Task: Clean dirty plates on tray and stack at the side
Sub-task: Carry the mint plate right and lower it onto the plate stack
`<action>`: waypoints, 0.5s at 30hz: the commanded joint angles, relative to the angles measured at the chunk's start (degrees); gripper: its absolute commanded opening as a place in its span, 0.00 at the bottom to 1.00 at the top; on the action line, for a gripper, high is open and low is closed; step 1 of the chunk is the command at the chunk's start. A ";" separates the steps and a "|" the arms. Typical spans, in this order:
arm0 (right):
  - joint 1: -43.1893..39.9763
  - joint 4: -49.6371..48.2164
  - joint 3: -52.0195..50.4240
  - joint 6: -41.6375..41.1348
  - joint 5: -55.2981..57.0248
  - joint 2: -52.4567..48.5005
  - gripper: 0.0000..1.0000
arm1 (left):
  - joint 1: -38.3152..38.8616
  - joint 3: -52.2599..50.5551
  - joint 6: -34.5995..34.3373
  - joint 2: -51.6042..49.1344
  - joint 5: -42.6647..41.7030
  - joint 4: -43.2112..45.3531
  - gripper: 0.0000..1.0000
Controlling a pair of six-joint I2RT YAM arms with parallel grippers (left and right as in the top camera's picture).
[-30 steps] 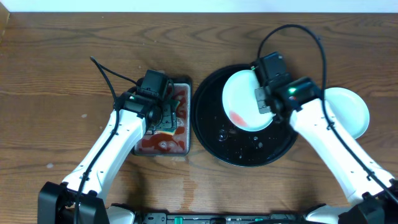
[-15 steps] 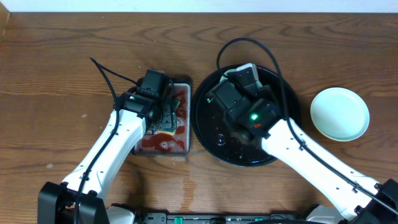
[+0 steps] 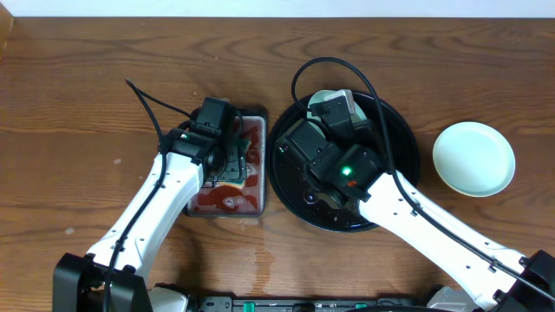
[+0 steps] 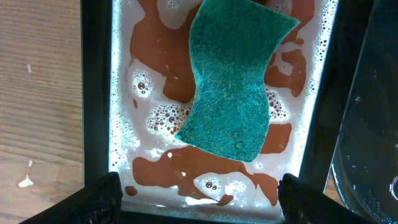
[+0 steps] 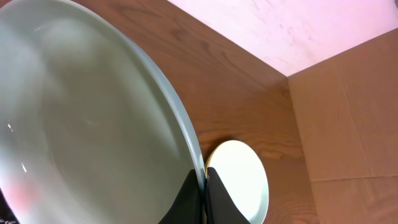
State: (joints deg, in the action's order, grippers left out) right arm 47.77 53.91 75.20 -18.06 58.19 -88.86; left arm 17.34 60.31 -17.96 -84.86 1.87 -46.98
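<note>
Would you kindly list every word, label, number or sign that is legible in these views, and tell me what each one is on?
None: no view shows readable text.
The held plate in the right gripper, the side plate, the tray, the green sponge and the pan bear no print.
The base hardware at the overhead view's bottom edge is too small to read.

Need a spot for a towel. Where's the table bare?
Bare wood left of the rectangular black pan and behind the round glossy black tray. Crowded: the gap between tray and pale round plastic plate.
</note>
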 commanded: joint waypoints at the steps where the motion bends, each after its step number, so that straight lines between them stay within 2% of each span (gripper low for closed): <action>1: 0.33 -0.35 -0.02 -1.64 2.91 1.16 0.01 | -0.28 -0.48 0.13 -0.33 0.26 -0.35 0.81; 8: 0.26 -1.51 -0.04 0.46 3.52 1.16 0.01 | -0.28 -0.48 0.15 -0.33 0.31 -0.31 0.81; 15: -0.20 -12.96 -0.04 21.68 5.66 1.16 0.01 | -0.28 -0.48 0.15 -0.33 0.31 -0.09 0.81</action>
State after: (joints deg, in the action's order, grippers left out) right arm 47.75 42.44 75.13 -6.24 59.99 -88.86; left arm 17.34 60.31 -17.96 -84.86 1.85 -46.92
